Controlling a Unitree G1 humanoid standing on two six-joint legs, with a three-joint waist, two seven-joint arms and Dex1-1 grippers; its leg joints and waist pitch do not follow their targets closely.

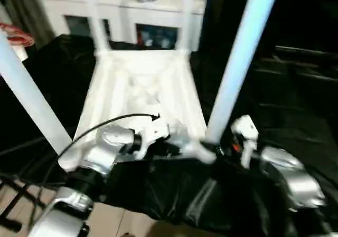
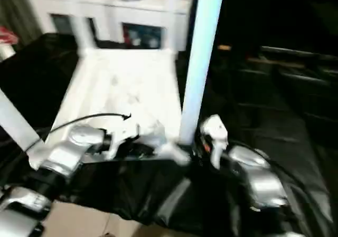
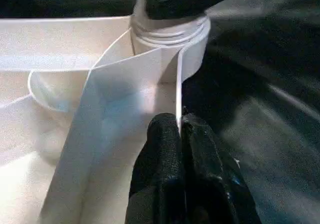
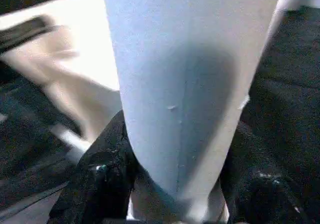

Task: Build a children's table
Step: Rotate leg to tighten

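The table top (image 1: 145, 97) lies upside down on black sheeting (image 1: 274, 100), its long axis running away from the robot toward a white cabinet (image 1: 127, 10). The legs stand upright in the corner sockets (ribs facing up). The left gripper (image 3: 179, 134) is clenched on the near rim wall. The right gripper (image 4: 175, 184) grasps the near right leg (image 1: 237, 57) low down.

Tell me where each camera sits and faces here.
Head eyes: forward and down over silver forearms at the upturned table top, legs up.
Left wrist: along left gripper, jaws shut on the top's wall.
Right wrist: along right gripper, jaws flanking near right leg.
Shared: that leg.
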